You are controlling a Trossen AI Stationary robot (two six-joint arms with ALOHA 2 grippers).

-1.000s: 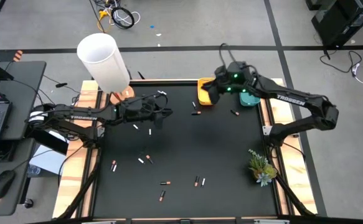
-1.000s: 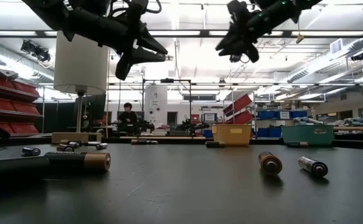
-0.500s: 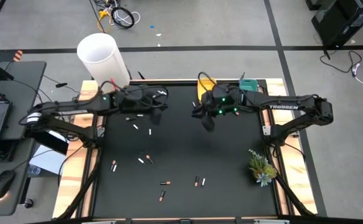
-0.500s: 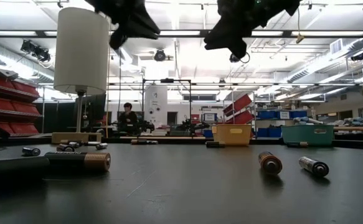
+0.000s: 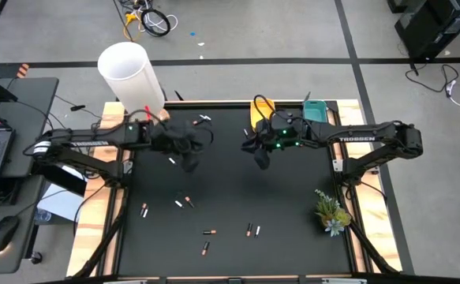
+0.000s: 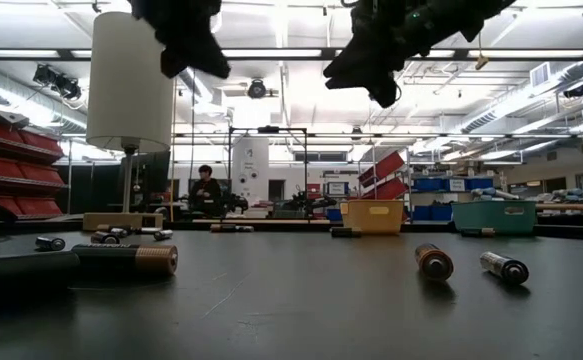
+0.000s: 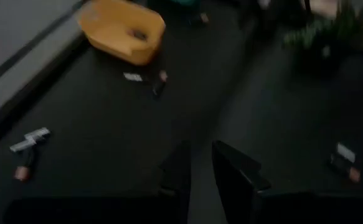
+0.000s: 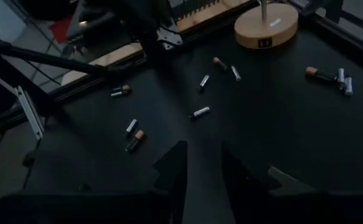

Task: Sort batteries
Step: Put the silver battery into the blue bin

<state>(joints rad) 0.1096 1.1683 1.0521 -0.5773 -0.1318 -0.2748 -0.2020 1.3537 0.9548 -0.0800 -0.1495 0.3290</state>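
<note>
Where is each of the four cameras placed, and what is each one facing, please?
High view: overhead, looking straight down on the table and both arms.
Low view: at tabletop height, facing the room; both arms hang above.
Left wrist view: past its own fingers toward the yellow tray.
Right wrist view: past its fingers toward the lamp base.
Shared: scattered batteries.

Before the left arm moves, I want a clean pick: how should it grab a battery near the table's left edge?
Pinch the battery mid-barrel from straight above, fingers across its length: it lies flat but with another battery close beside it.
</note>
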